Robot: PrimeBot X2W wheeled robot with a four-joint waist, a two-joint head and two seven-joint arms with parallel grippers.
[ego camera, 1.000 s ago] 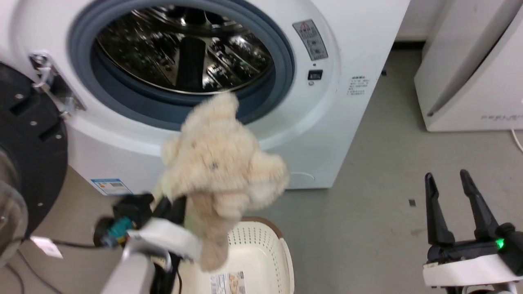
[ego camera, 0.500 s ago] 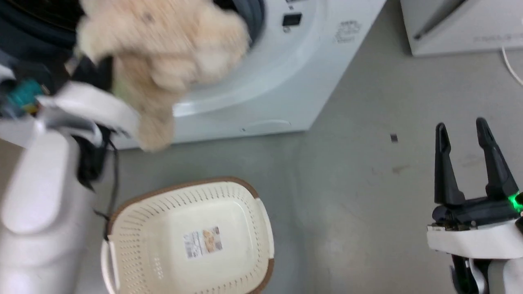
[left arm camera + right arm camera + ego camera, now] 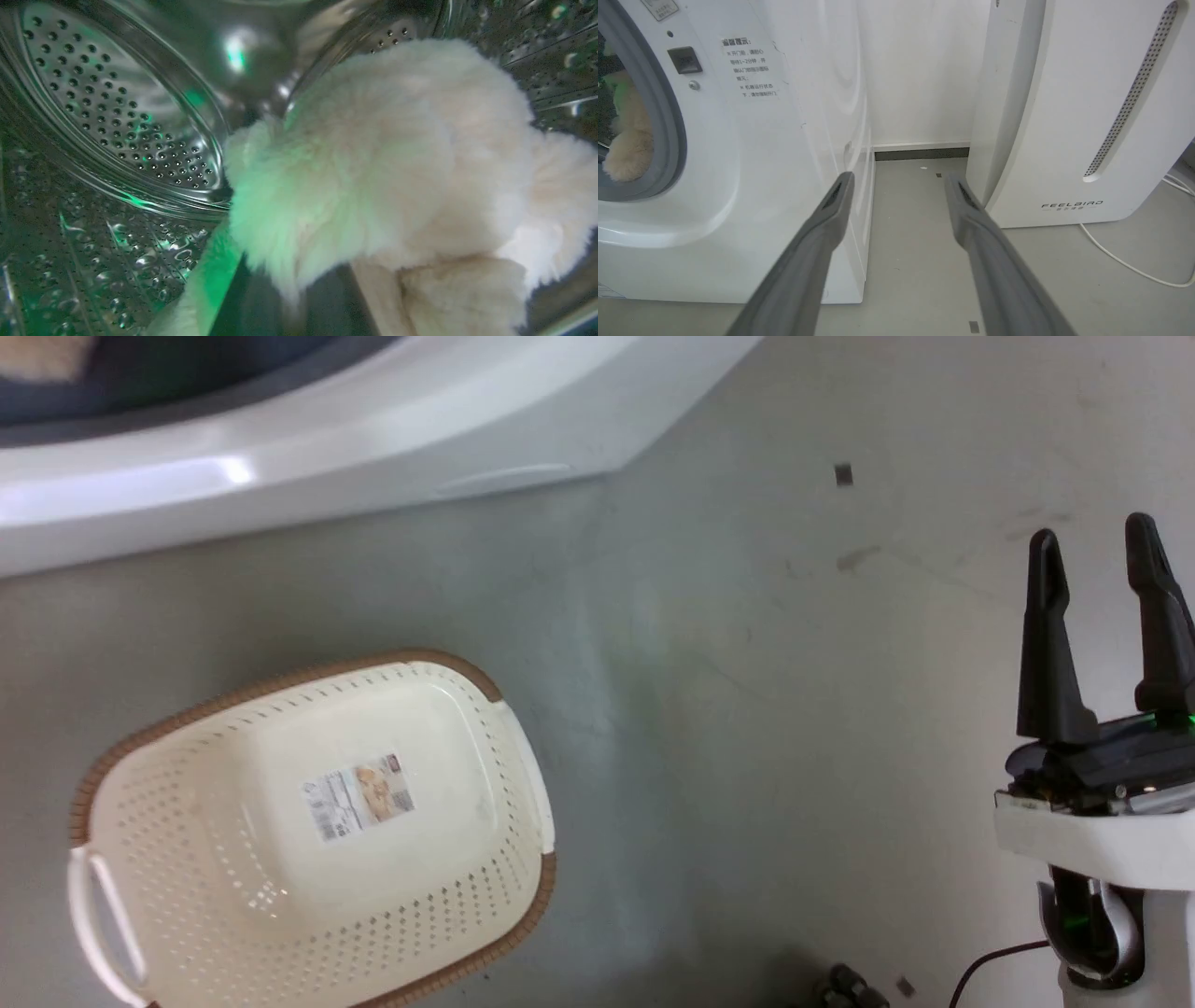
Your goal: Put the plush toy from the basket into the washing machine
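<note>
plush toy (image 3: 397, 163) is inside the washing machine (image 3: 117, 116), possibly gripped from below.

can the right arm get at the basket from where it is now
Probably yes. The right gripper is open and holds nothing, and just floor lies between it and the basket, which sits empty to its left. It would likely have to swing across and down.
</note>
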